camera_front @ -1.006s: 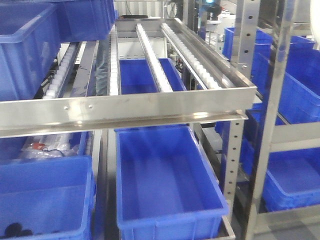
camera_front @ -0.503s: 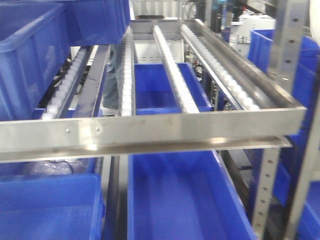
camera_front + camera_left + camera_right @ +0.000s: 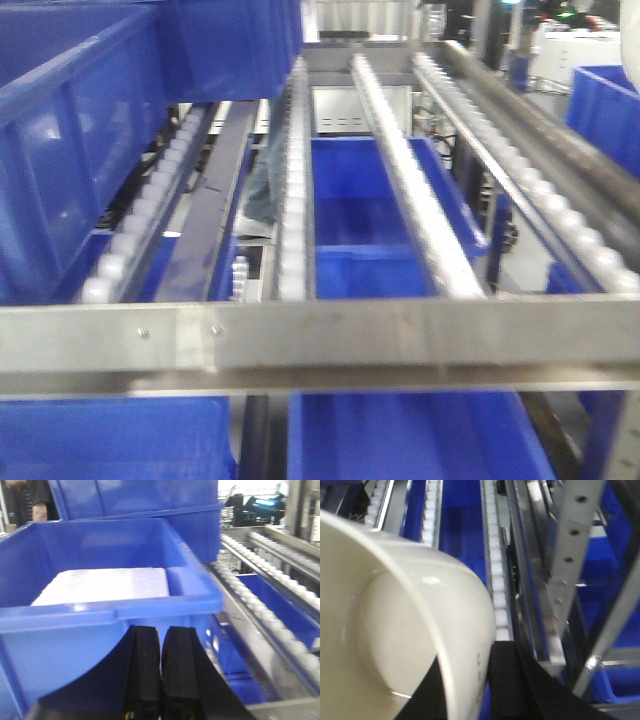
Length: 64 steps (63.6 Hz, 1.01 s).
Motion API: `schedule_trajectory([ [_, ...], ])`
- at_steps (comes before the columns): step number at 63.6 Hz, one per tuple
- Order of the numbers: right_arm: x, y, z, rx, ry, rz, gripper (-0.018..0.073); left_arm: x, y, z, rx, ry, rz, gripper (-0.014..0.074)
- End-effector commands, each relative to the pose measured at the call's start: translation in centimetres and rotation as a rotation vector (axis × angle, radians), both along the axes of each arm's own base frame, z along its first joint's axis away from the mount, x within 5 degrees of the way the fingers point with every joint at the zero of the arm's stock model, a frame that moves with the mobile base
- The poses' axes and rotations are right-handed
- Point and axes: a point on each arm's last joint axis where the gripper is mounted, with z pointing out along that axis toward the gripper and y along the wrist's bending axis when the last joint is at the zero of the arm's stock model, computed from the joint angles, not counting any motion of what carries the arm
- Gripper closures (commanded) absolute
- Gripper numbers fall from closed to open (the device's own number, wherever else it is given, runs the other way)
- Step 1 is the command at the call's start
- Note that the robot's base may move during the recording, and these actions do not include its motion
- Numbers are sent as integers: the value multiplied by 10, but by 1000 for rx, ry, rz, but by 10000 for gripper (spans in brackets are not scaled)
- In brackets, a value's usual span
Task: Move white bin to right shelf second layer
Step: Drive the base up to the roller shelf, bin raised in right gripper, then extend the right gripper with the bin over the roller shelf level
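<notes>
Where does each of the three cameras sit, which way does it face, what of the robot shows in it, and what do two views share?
Front view: faces the steel roller-rail rack level across its flat front bar; no robot part shows.
Left wrist view: behind the left tool, its black fingers together, facing a blue plastic crate.
Right wrist view: behind the right tool, which clamps the wall of the cream-white plastic bin, looking along the rollers.
Shared: the white roller rails appear in all three.

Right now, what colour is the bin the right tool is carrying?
Cream-white, plain and unmarked. The white bin shows best in the right wrist view.
</notes>
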Motion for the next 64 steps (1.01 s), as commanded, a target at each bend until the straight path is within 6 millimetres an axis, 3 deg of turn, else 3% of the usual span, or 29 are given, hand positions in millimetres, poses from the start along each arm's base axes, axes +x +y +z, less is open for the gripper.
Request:
schedule_trajectory([
  [1, 1, -1, 19, 4, -133, -12, 503, 0, 0, -3, -23, -65, 2, 512],
  [64, 2, -1, 19, 4, -131, -12, 503, 0, 0, -3, -23, -65, 2, 512],
])
